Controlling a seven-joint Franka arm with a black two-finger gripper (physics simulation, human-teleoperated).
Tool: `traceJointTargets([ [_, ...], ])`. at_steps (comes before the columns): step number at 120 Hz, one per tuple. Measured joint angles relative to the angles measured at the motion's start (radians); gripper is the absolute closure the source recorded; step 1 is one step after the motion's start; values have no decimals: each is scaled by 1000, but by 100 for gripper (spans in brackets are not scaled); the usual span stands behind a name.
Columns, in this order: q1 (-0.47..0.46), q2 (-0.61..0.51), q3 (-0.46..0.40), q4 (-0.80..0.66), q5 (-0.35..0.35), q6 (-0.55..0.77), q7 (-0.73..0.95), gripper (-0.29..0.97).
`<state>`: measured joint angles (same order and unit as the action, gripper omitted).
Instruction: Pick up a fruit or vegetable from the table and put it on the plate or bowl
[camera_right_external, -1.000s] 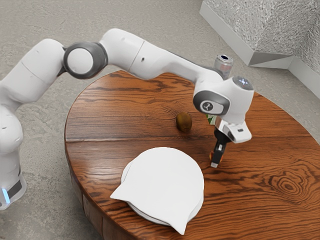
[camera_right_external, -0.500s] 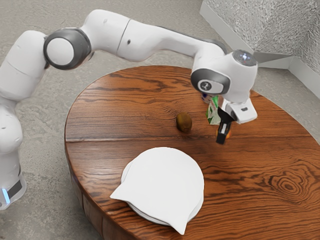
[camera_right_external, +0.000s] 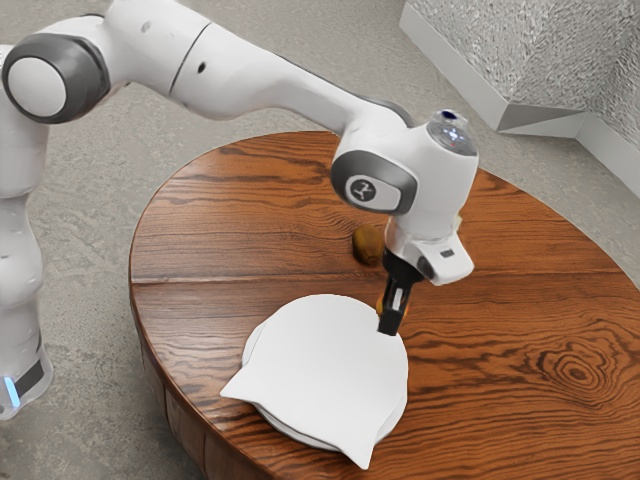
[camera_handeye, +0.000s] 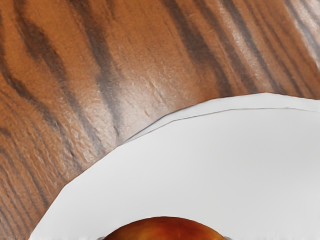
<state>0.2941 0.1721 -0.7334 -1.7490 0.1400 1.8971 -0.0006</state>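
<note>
You have the gripper (camera_right_external: 388, 322) clamped on the fruit (camera_handeye: 165, 230), hovering over the plate's (camera_right_external: 310, 385) 2 o'clock rim, with the kiwi (camera_right_external: 368, 243) at the gripper's 12 o'clock.

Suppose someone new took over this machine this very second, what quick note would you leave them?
Gripper: shut on a small orange fruit, held above the white plate near its rim.
A brown kiwi-like fruit sits on the wooden table beyond the plate.
Done: fruit is off the table and over the plate.
Left: lower it, open the fingers, lift away.
</note>
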Motion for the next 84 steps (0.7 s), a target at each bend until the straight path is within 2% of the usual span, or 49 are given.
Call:
traceJointTargets([
  [16, -11, -30, -1, -67, -47, 12, -49, 50],
  [31, -20, -33, -1, -69, -61, 19, -82, 21],
  [42, -18, -34, 6, -43, -59, 19, -101, 11],
  [46, -21, -34, 22, 5, -51, 8, -101, 9],
  [49, -31, -31, 56, 92, -45, -26, -99, 7],
  [53, -25, -29, 94, 209, -15, -82, -96, 6],
  [62, -38, -28, 149, 377, 114, -190, -77, 3],
  [72, -17, -30, 186, 435, 183, -272, -55, 2],
  [84, -11, -30, 187, 459, 221, -335, -34, 1],
])
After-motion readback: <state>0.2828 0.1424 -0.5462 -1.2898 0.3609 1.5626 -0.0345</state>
